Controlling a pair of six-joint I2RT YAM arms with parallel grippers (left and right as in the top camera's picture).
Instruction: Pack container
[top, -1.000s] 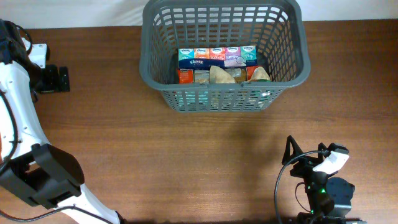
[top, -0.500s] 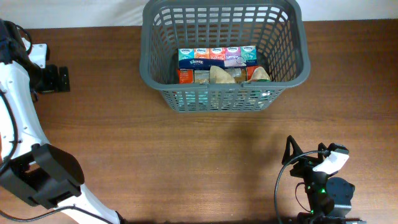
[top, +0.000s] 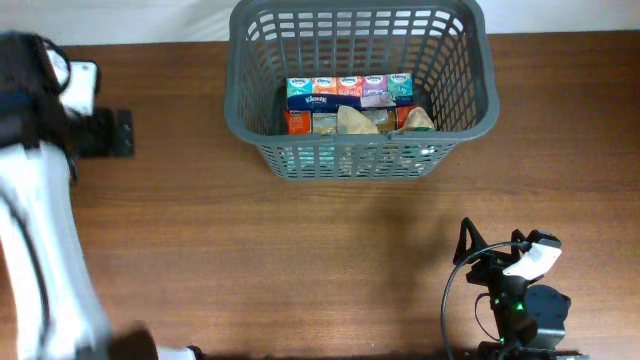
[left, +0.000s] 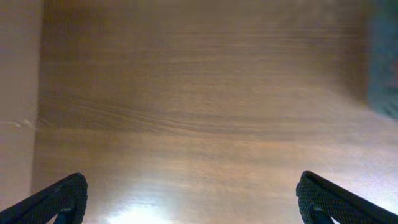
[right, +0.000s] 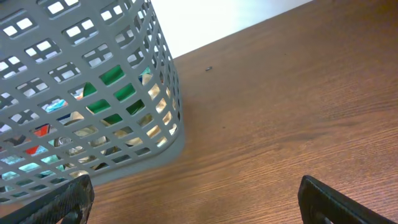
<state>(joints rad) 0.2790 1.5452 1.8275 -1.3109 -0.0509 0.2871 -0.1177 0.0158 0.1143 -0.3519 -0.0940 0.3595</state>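
Note:
The container (top: 238, 105), a large dark grey lattice basket, stands at the back middle of the table and holds a row of tissue packs (top: 348, 90) and other groceries. It also shows in the right wrist view (right: 93, 81), up left of my open, empty right gripper (right: 194, 199). The right arm (top: 515, 290) rests near the front right edge. My left gripper (left: 189, 199) is open and empty over bare wood, at the far left of the table (top: 100, 133), well apart from the basket.
The brown wooden table (top: 300, 240) ends at a white wall along the back. In the left wrist view the table's left edge (left: 38, 112) is close by. A dark blurred shape (left: 382, 62) shows at that view's right edge.
My left arm has shifted a little right and risen, and looks blurred from motion. The right arm and the basket have not moved.

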